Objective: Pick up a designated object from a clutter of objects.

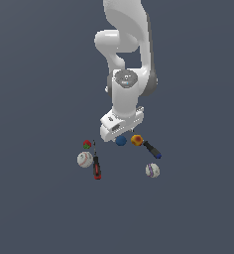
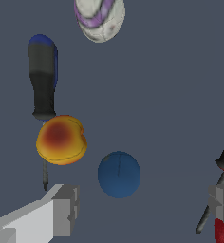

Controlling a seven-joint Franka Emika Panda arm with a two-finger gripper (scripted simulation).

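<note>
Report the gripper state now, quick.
Gripper: open and holding nothing, jaws spread wide on either side of the small plain solid-blue ball, which lies untouched on the floor.

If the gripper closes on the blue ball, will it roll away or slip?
The blue ball is round and sits free on the flat floor, so an off-centre touch would probably roll it. Its surface looks smooth; it may slip. The gripper is open, fingers on either side.

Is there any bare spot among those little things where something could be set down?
Yes: between the red-black screwdriver and the white ball, in front of the blue ball. It is crowded around the blue ball, with the orange-red ball close beside and the gripper hanging above.
</note>
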